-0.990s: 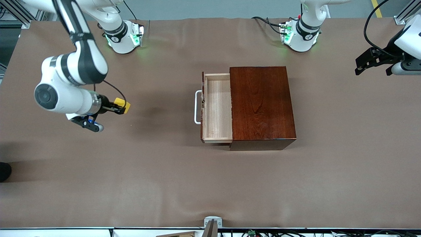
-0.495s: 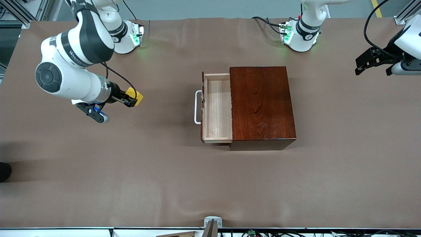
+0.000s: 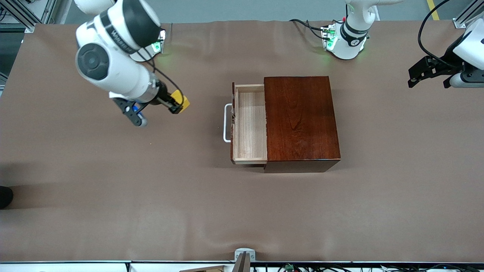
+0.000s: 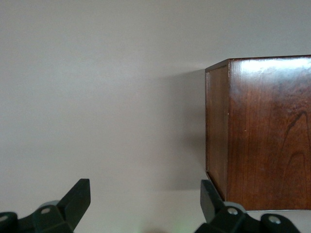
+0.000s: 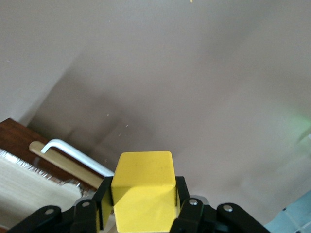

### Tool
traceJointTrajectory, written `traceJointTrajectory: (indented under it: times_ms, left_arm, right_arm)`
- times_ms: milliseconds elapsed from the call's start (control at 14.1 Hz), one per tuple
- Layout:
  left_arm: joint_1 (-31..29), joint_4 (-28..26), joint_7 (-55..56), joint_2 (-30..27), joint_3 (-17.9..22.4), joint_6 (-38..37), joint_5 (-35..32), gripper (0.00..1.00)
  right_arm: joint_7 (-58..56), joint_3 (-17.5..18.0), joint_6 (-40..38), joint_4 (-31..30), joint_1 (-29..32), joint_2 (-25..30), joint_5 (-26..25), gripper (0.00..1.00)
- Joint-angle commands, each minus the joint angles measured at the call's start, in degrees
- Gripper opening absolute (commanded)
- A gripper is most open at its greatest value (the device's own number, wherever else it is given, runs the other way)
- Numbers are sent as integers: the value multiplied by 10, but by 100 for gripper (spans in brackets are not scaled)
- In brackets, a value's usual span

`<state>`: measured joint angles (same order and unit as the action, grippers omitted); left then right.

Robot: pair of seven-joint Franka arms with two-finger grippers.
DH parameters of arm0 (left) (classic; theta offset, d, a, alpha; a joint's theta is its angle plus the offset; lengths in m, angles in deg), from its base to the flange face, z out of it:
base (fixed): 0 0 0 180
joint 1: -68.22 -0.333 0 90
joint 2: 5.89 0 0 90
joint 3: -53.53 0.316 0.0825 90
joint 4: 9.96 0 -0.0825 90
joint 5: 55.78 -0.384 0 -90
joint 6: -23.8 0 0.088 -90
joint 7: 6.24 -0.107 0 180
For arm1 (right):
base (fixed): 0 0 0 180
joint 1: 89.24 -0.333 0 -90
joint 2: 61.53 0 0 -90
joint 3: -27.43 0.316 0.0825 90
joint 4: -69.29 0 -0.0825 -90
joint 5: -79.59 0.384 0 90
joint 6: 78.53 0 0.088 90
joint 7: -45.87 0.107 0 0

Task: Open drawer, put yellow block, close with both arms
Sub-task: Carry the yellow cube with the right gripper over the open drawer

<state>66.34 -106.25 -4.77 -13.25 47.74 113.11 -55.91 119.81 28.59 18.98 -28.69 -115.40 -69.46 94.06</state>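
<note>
The right gripper (image 3: 177, 104) is up in the air and squeezes the yellow block (image 3: 182, 102) between its 2 black fingers (image 5: 183, 213). In the right wrist view the block (image 5: 144, 191) sits snug in the middle, with 1 finger pressed on each side. The gripper is over bare brown table (image 3: 113, 181), between the right arm's base (image 3: 145, 47) and the drawer (image 3: 249, 124), and it is tipped toward the drawer. The right arm (image 3: 113, 64) reaches out from the table's top edge at its own end.

The drawer is pulled out of the dark wooden box (image 3: 300, 121), which stands near the middle of the table. The tray is pale wood and nothing lies in it. Its white handle (image 3: 227, 122) sticks out toward the right arm's end of the table. The handle (image 5: 73, 153) and a bit of the pale tray also show in the right wrist view, to the left of the block.

The left gripper (image 3: 429, 70) waits up in the air over the table's edge at the left arm's end, well apart from the box. Its 2 fingers (image 4: 73, 201) are spread wide with nothing between them. From its wrist view it looks at a side of the box (image 4: 262, 131). The left arm's base (image 3: 346, 39) stands at the table's top edge.
</note>
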Motion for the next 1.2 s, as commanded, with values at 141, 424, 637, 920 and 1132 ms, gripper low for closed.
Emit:
traceJointTrajectory:
  times_ms: [141,424,637,920,1132]
  left_arm:
    - [-6,2,-2,3,-4,4,3,100]
    - [-5,1,-1,9,-5,10,3,100]
    - [-5,2,-1,12,-6,12,3,100]
    - [-4,6,-1,13,-6,13,3,100]
    - [-4,7,-1,12,-6,13,3,100]
  right_arm:
    - [151,-9,7,44,-59,-23,48,0]
    - [245,-8,78,49,-97,-50,69,0]
    - [316,-9,147,49,-131,-80,68,0]
    - [361,-9,182,54,-158,-104,66,0]
    - [379,-9,204,54,-166,-121,63,0]
